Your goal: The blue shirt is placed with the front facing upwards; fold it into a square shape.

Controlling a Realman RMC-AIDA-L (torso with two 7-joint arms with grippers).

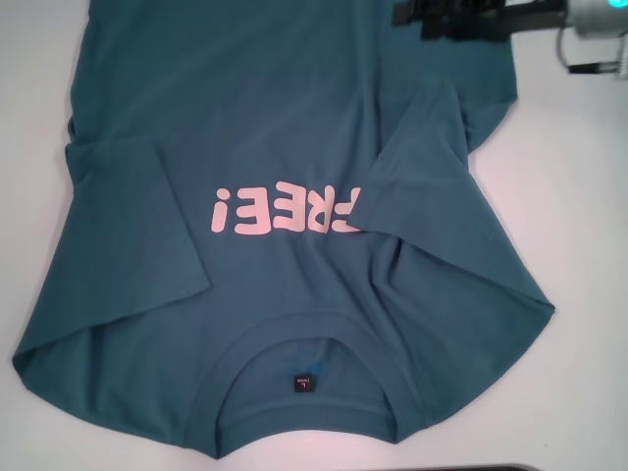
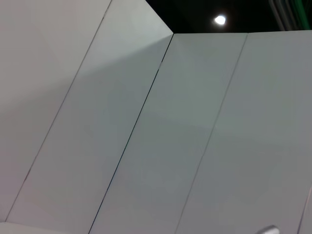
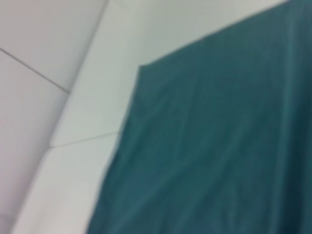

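The blue shirt (image 1: 285,128) lies front up on the white table (image 1: 579,196), covering most of the head view. Its round neck with a small dark label (image 1: 302,382) is nearest me, and the pink "FREE!" lettering (image 1: 280,211) reads upside down. Both short sleeves are folded in over the body, one at the left (image 1: 132,231) and one at the right (image 1: 417,162). My right gripper (image 1: 422,20) is over the shirt's far right part, near the hem corner. In the right wrist view a corner of the blue shirt (image 3: 209,146) rests on the table. The left gripper is out of view.
Bare white table (image 1: 29,196) shows on both sides of the shirt. The left wrist view holds only white wall panels (image 2: 161,146) and a ceiling light (image 2: 220,20). A dark edge (image 1: 510,467) runs along the table's near side.
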